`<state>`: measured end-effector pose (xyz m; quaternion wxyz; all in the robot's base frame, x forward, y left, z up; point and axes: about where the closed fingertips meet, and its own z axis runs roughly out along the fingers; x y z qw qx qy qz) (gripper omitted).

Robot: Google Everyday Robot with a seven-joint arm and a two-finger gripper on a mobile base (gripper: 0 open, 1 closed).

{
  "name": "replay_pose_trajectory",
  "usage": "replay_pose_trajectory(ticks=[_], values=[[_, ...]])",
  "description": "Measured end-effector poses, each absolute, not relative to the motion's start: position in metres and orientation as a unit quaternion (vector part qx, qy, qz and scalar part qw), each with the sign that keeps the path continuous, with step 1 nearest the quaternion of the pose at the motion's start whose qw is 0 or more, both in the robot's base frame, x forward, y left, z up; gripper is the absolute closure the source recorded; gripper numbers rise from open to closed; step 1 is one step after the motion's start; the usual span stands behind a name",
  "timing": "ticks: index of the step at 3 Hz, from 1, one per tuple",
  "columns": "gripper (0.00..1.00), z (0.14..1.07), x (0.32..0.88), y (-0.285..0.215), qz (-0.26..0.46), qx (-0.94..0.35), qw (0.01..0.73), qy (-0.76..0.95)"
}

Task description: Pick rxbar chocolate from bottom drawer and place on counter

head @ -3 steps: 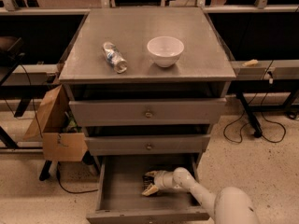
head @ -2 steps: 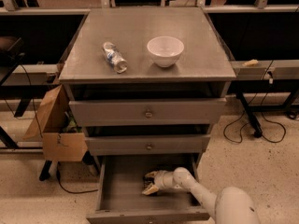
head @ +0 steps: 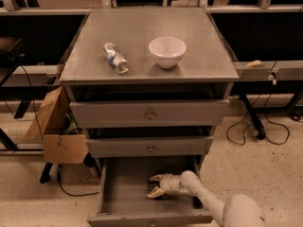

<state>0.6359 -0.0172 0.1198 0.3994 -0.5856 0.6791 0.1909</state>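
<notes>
While the bottom drawer (head: pixel 118 193) stands pulled open, the robot's white arm (head: pixel 199 196) reaches into it from the lower right, and the gripper (head: pixel 152 187) sits at the rxbar chocolate (head: pixel 155 185), a dark bar on the drawer floor; whether it grips the bar cannot be told. On the counter (head: pixel 142 32) above, a clear bottle (head: pixel 116 57) lies beside a white bowl (head: pixel 167 51)

claw (head: pixel 152 186) mid-right in bottom drawer (head: pixel 122 189) — left half free | counter (head: pixel 142 25): bottle (head: pixel 116 57), bowl (head: pixel 167 51) in front — back half free
</notes>
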Motion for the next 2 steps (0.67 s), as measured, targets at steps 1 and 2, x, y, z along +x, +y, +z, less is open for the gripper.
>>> replay_pose_trajectory(ticks=[1,2], values=[[1.00,0.141,0.631,-0.034,0.182,-0.598,0.411,0.664],[1.00,0.175,0.614,-0.051,0.182,-0.617,0.410,0.647]])
